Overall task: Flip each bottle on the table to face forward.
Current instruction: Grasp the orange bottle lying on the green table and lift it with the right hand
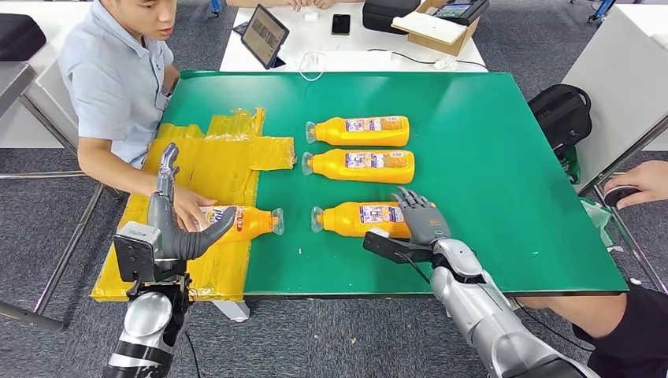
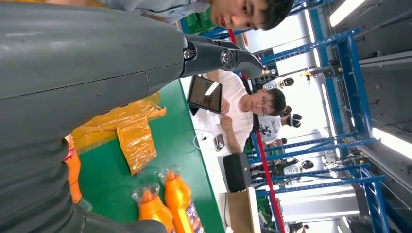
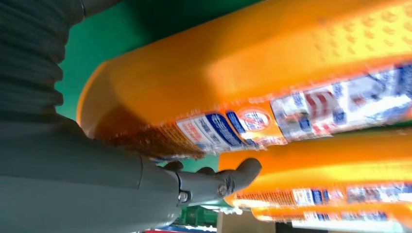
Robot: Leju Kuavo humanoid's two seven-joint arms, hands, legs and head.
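On the green table (image 1: 473,157), three orange bottles lie in a column, and the nearest bottle (image 1: 362,218) is cupped at its base by the right hand (image 1: 421,220), fingers apart, not yet gripped; a firm wrap is advised before it is rolled; the left hand (image 1: 177,228) is held open high above the table; a fourth bottle (image 1: 248,223) is on the yellow sheet (image 1: 220,165), where a person's hand (image 1: 189,209) rests.

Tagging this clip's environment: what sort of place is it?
Most likely an indoor robotics lab or data-collection workspace: a green table with orange bottles laid in a row, blue steel racking, and people at a white desk with a tablet.
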